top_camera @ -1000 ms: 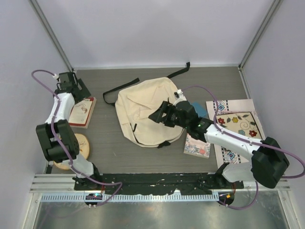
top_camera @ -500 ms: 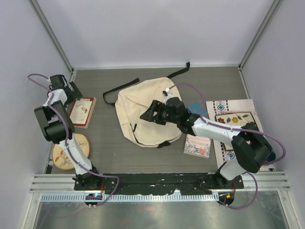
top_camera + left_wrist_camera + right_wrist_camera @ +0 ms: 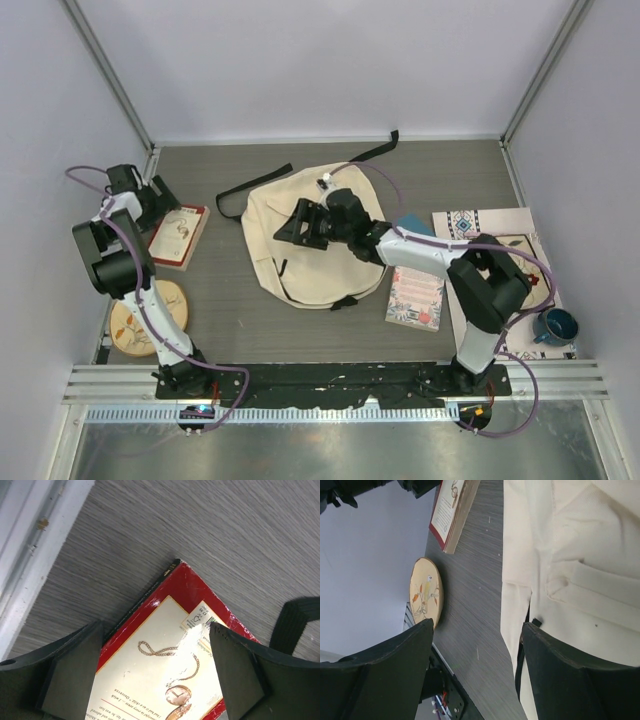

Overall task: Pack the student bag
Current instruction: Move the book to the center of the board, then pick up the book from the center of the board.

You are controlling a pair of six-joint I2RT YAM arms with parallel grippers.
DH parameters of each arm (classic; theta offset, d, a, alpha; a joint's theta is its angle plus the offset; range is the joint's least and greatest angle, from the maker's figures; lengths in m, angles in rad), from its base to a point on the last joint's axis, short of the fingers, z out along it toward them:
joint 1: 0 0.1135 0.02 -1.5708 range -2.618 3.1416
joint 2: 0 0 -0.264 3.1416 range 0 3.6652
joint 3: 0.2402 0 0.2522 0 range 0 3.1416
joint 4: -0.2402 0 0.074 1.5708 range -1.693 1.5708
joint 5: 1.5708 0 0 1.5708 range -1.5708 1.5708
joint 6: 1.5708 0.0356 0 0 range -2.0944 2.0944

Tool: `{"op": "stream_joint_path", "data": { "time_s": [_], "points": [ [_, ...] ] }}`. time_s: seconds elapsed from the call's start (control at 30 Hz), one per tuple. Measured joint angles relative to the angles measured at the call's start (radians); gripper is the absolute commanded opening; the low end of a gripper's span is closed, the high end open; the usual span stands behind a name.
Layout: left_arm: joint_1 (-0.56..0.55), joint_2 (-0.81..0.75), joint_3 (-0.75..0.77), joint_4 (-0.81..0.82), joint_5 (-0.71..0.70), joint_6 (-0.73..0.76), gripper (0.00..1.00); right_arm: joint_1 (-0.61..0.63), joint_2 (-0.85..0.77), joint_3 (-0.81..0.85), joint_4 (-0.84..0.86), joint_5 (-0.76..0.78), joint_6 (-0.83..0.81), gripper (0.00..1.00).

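The bag [image 3: 300, 270] lies flat on the table [image 3: 230, 310]. The right gripper [image 3: 477, 625], jaws spread, hangs over the bag's left edge. Well left of the bag, the left gripper [image 3: 156, 627], jaws wide, straddles the far corner of a book [image 3: 165, 665] by the table's edge. Open tabletop separates bag and book. A disc [image 3: 425, 597] lies near-left of the bag.

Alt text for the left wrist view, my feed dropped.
The left gripper is open, its two dark fingers framing the corner of a red-edged book lying on the grey table. A pale rail runs along the left.
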Motion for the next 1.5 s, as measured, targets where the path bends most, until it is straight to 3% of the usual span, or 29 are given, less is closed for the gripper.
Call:
{"op": "stream_joint_path", "data": {
  "time_s": [0.3,0.4,0.63,0.93,1.07,1.13,1.33,1.5],
  "points": [
    [-0.004,-0.116,-0.191,0.097,0.123,-0.111,0.87,0.041,0.186,0.193,-0.021,0.003,0.002,0.76],
    [-0.019,-0.142,-0.229,0.104,0.128,-0.137,0.83,0.087,0.248,0.256,-0.039,0.019,0.003,0.76],
    [-0.061,-0.195,-0.298,0.107,0.113,-0.200,0.83,0.175,0.379,0.412,-0.097,0.052,0.015,0.76],
    [-0.095,-0.330,-0.465,0.116,0.110,-0.288,0.82,0.189,0.553,0.582,-0.168,0.107,0.026,0.76],
    [-0.095,-0.344,-0.483,0.122,0.111,-0.309,0.81,0.190,0.632,0.669,-0.210,0.128,0.033,0.63],
    [-0.095,-0.350,-0.492,0.127,0.111,-0.314,0.79,0.193,0.654,0.699,-0.210,0.134,0.035,0.63],
    [-0.093,-0.363,-0.520,0.156,0.113,-0.329,0.76,0.197,0.661,0.709,-0.210,0.133,0.024,0.47],
    [-0.092,-0.374,-0.543,0.187,0.114,-0.334,0.75,0.196,0.661,0.709,-0.214,0.133,0.004,0.43]
  ]
}}
